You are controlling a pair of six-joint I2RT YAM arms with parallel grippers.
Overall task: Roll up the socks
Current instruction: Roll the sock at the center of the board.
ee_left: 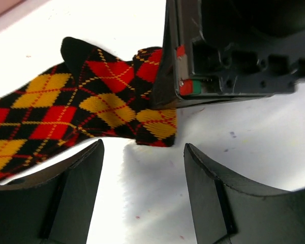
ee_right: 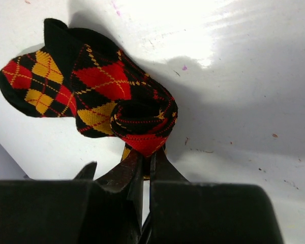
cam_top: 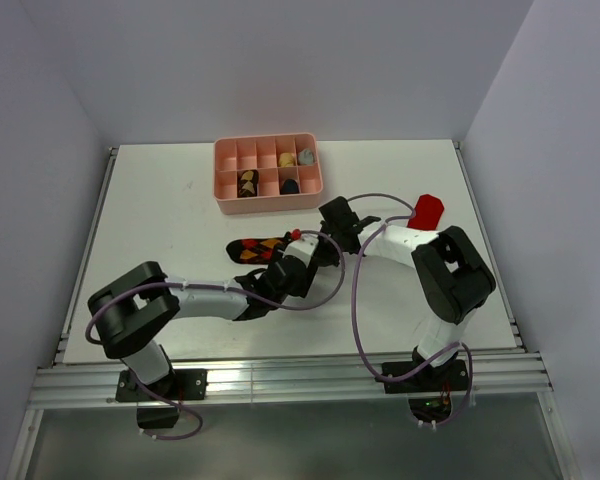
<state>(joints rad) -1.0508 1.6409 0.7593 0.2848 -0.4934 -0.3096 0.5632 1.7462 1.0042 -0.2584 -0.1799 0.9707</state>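
Roll's barely begun, I'd say: the right gripper (ee_right: pixel 145 155) is pinched tight on the curled end of the argyle sock (ee_right: pixel 94 94), which lies mid-table just near the pink tray (cam_top: pixel 220 178). Meanwhile the left gripper (ee_left: pixel 142 170) hangs wide and empty beside it. The red sock (cam_top: pixel 426 211) waits far right, looks undone.

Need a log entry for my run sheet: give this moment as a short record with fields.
argyle sock: on the table, one end rolled up
right fingers: shut on the rolled end
left fingers: open, holding nothing, close to the sock's rolled end
red sock: lying to the right, not held
tray: far side, small items in some compartments
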